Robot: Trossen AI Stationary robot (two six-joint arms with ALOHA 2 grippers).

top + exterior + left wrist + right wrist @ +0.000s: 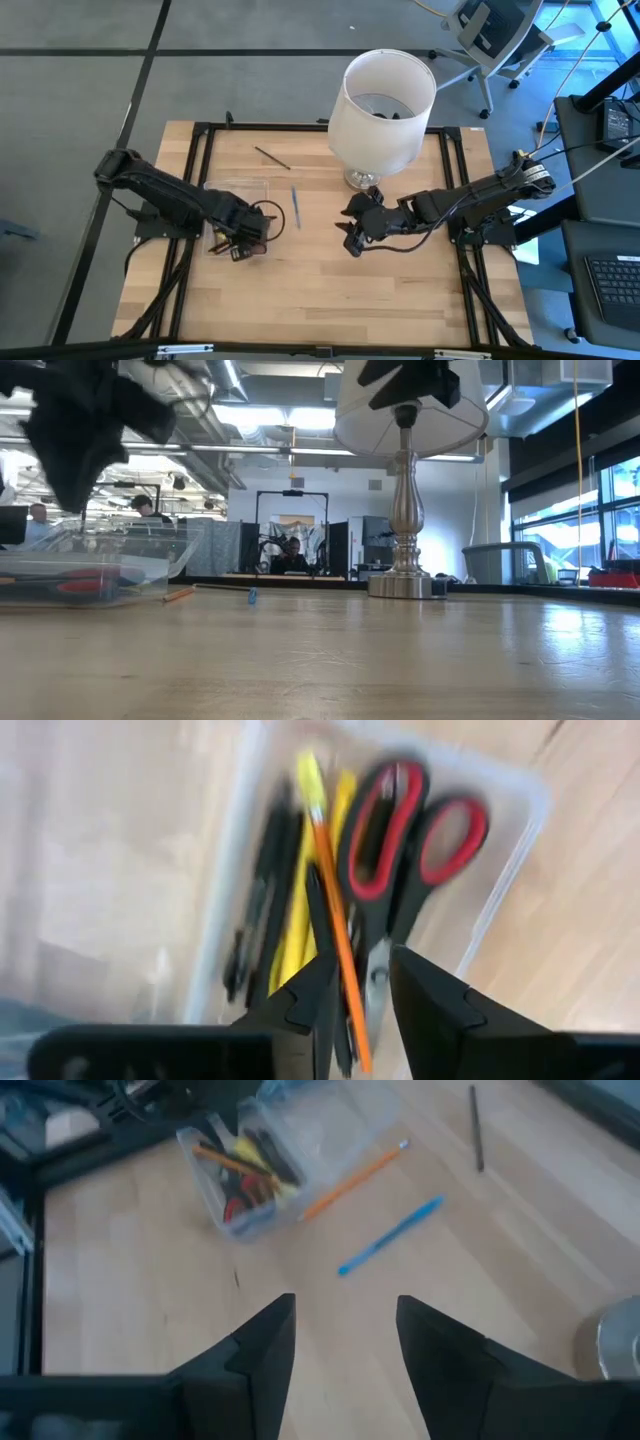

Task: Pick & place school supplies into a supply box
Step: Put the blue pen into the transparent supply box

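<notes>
The clear supply box (pixel 500 870) lies on the table's left half. It holds red-handled scissors (pixel 420 840), black and yellow pens and an orange pencil (pixel 335 920). My left gripper (pixel 360 1005) hangs open above the box's near end and touches nothing; it also shows in the high view (pixel 240 248). An orange pencil (pixel 355 1180), a blue pen (pixel 390 1235) and a dark pencil (pixel 476 1128) lie flat on the table. My right gripper (pixel 345 1350) is open and empty over the table's middle, right of the blue pen (pixel 296 205).
A lamp with a big white shade (pixel 385 100) stands on its metal base (pixel 365 180) at the table's far middle, close behind my right gripper (pixel 352 235). Black frame rails (pixel 200 150) run along the table's edges. People sit in the room beyond (pixel 290 555).
</notes>
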